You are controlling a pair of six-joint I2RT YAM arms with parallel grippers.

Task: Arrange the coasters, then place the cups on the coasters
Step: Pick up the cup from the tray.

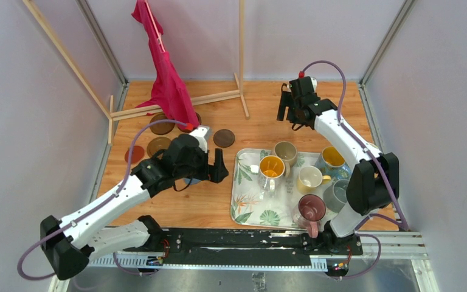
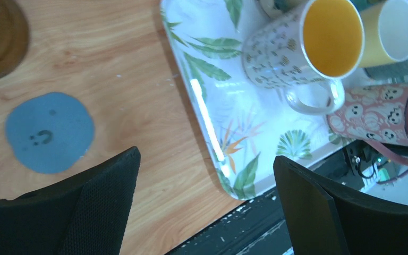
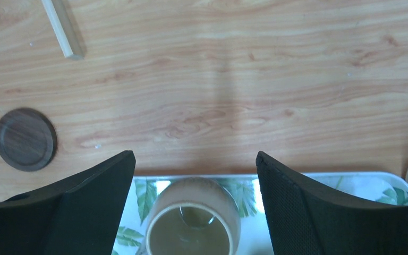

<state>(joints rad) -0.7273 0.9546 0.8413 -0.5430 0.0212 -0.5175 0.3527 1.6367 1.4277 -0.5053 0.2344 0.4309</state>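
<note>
Several cups stand on the leaf-patterned tray (image 1: 241, 201): a beige one (image 1: 286, 151), an orange-lined patterned one (image 1: 272, 165), a cream one (image 1: 309, 178), a blue one (image 1: 332, 159), a grey one (image 1: 335, 194) and a maroon-pink one (image 1: 311, 208). Dark brown coasters (image 1: 224, 137) (image 1: 158, 146) (image 1: 162, 125) and a red coaster (image 1: 134, 153) lie on the wood to the left. A grey-blue coaster (image 2: 49, 132) lies under my left arm. My left gripper (image 1: 220, 167) (image 2: 206, 156) is open and empty beside the tray's left edge. My right gripper (image 1: 287, 115) (image 3: 195, 154) hangs open and empty above the beige cup (image 3: 194, 218).
A wooden frame (image 1: 176, 102) with a red cloth (image 1: 169, 85) stands at the back left, and the cloth partly covers another brown coaster. A loose end of its wooden bar (image 3: 64, 29) lies near the right gripper. Grey walls close in both sides.
</note>
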